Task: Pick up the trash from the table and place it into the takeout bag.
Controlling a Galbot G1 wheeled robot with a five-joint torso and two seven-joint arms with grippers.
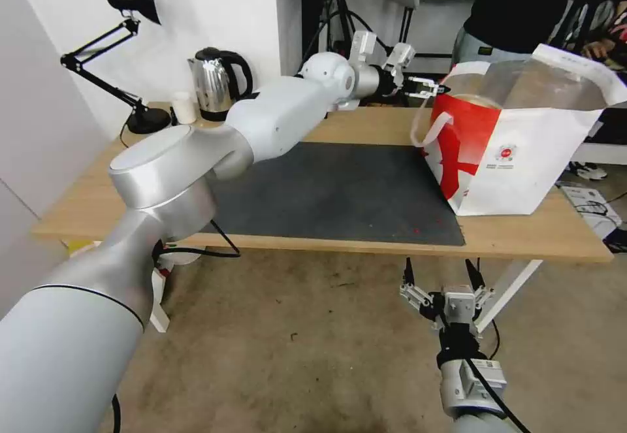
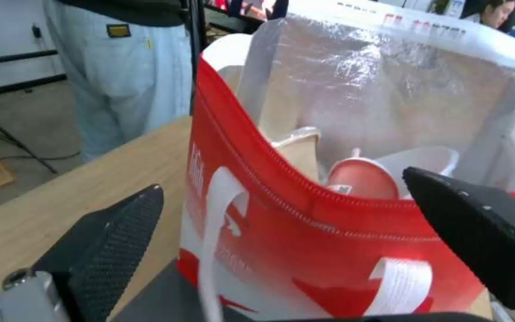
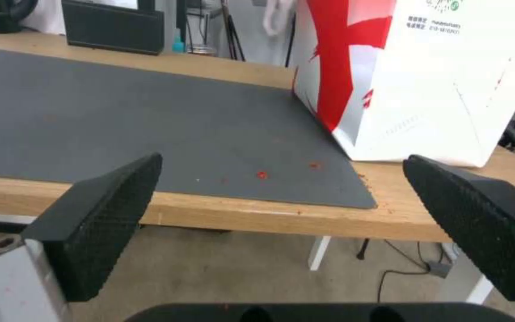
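Left claw [image 1: 439, 87]: extended over the far side of the worktop [image 1: 366, 126], held just beside the upper red edge of the takeout bag [image 1: 516, 159]; fingers spread apart, nothing between them; the left wrist view shows the two black pads [image 2: 120, 232] either side of the bag's mouth, clear of the fabric.

Takeout bag: upright on the worktop ahead of the left claw, standing partly on the dark-grey mat [image 1: 339, 191], mouth open, silvery lining [image 2: 353, 89] exposed; a white loop handle [image 1: 428, 129] hangs down the red panel below the left claw.

Trash: all three items lie inside the bag, beyond the left claw's pads; the red drink cup [image 2: 362, 179] lies tilted against the red wall; the beige pulp bowl [image 2: 299, 150] stands on edge just beside it; the white plastic bowl [image 2: 424, 158] rests behind the cup.

Right claw [image 1: 444, 275]: held low, a little above the height of the worktop and just off its near edge; fingers [image 3: 103, 214] wide apart, empty; the bag stands ahead of it.
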